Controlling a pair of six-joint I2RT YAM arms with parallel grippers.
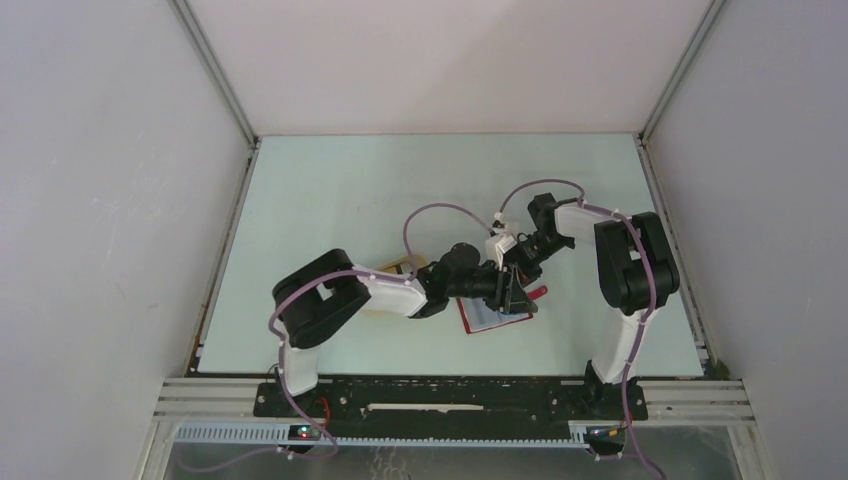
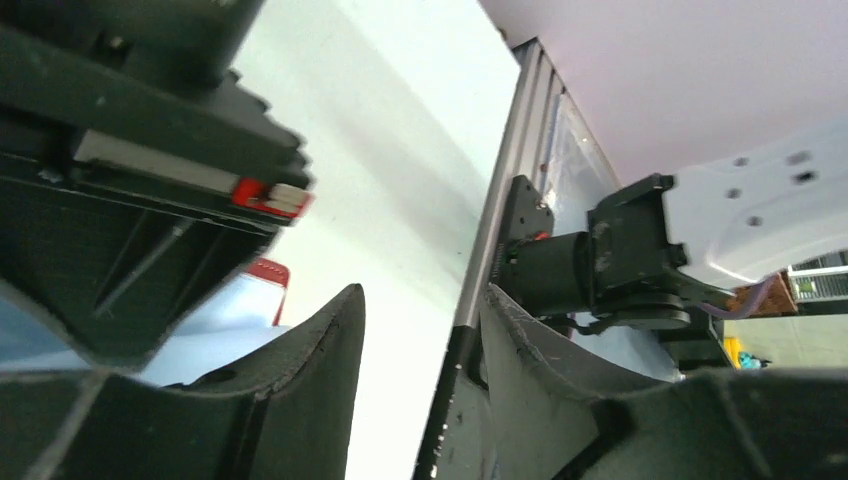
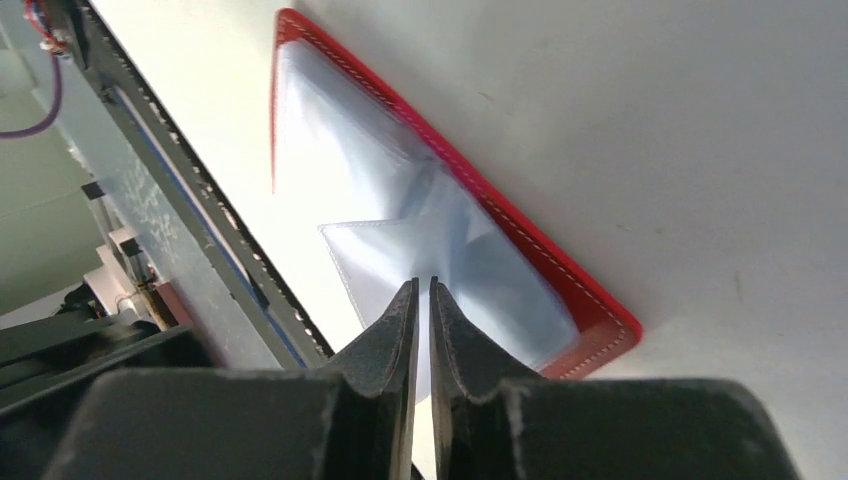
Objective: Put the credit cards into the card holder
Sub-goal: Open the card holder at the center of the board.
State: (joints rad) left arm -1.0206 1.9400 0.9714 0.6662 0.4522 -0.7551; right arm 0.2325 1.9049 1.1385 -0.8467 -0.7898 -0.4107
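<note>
Your right claw (image 3: 421, 284) is pressed almost together, with only a slit left. It appears to pinch a pale blue pocket leaf of the card holder (image 3: 350, 140). The card holder lies open and flat on the table (image 1: 350, 190), near the middle and toward the near edge, its red snap tab (image 1: 538, 292) sticking out to the right. Your left claw (image 2: 422, 300) stands spread, gripping nothing, low over the card holder just beside the right one. A beige tray (image 1: 398, 267) peeks out from under your left arm.
</note>
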